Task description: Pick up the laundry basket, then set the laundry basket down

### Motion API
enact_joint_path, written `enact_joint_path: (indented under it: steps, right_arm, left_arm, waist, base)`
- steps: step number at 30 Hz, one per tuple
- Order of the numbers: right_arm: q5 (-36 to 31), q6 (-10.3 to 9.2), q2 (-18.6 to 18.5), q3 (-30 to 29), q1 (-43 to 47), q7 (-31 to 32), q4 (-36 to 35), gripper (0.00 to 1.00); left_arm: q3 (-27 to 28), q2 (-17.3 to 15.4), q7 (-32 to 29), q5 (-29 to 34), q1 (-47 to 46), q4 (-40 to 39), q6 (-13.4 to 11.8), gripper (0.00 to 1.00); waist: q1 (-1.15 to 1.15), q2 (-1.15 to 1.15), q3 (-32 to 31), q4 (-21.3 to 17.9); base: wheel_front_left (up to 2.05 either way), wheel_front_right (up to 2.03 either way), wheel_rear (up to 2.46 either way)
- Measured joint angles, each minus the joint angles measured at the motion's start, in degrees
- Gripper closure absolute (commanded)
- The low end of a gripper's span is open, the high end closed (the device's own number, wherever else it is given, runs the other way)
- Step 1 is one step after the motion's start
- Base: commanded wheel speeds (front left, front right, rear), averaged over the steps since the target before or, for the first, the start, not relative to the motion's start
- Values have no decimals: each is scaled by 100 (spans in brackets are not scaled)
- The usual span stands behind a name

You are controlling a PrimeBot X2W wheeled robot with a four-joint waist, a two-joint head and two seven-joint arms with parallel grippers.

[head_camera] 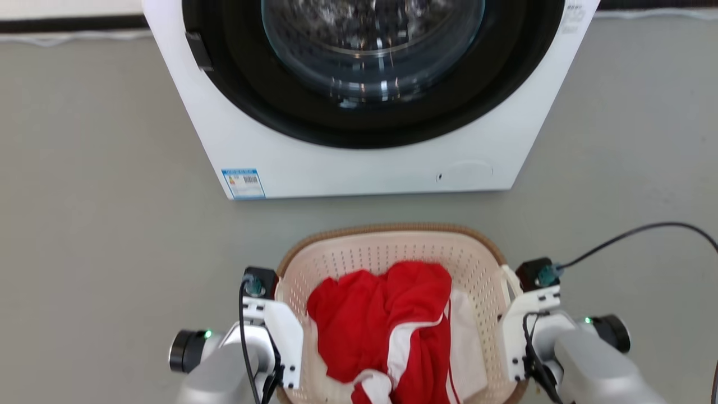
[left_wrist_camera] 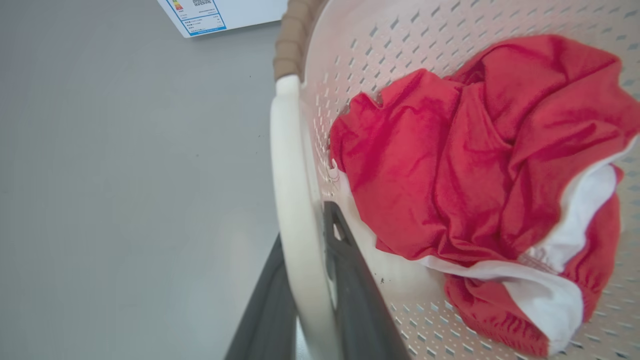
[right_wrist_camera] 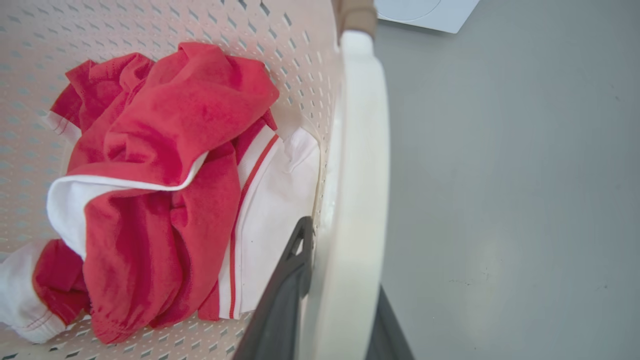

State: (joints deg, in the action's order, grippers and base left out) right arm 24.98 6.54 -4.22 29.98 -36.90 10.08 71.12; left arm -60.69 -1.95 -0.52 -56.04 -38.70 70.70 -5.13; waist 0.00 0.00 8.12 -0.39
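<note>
Status: the small cream-white perforated plastic laundry basket (head_camera: 392, 252), which has a brown woven-look rim, is on the robot's side of a white front-loading washing machine (head_camera: 359, 163) with a dark round door. It sits near the machine but not touching it, with grey floor (head_camera: 84, 196) between them. The basket is centred between the two arms at the bottom of the head view. I can't tell whether its base is on the floor or off it.

Left gripper (left_wrist_camera: 305, 225): clamped on the basket's left white side handle (left_wrist_camera: 292, 165). One dark finger is inside the basket wall and the other is outside, with the handle bar pinched between them.

Right gripper (right_wrist_camera: 345, 255): same on the other side. It is closed on the right white side handle (right_wrist_camera: 360, 140), inner finger against the perforated wall, outer finger on the floor side.

Contents: a crumpled red garment with white trim (head_camera: 387, 320) is heaped in the middle of the basket. Its white part lies toward the right wall and touches it beside the right inner finger.

Other: there is a blue-bordered label sticker (head_camera: 243, 183) on the machine's lower left front corner. A black cable (head_camera: 634, 233) arcs off the right wrist toward the frame's right edge. Green LEDs are lit on both wrists.
</note>
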Motion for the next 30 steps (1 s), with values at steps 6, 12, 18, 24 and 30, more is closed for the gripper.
enact_joint_path:
  steps: [6, 12, 18, 24, 30]
  right_arm:
    - [224, 0, 11, 164, 333, 126, -22, 100]
    - [345, 0, 10, 293, 409, 255, -41, 100]
    - [477, 1, 11, 387, 439, 261, -42, 100]
    - [587, 0, 9, 480, 512, 269, -45, 100]
    - [789, 0, 8, 548, 513, 360, -42, 100]
  left_arm:
    - [-107, -2, -162, -88, 288, -12, 1, 100]
    - [-227, -5, -253, -107, 389, -10, 3, 100]
    - [-287, -8, -359, -159, 437, -16, 12, 100]
    - [-390, -14, -427, -200, 439, -32, 16, 100]
    - [-465, -30, -487, -250, 449, -54, 19, 100]
  waist:
    - [0, 0, -368, 8]
    - [0, 0, -653, 23]
    - [0, 0, -743, 30]
    - [0, 0, -740, 23]
    - [0, 0, -703, 23]
  base:
    - [0, 0, 0]
    - [0, 0, 0]
    - [0, 0, 0]
    - [0, 0, 0]
    - [0, 0, 0]
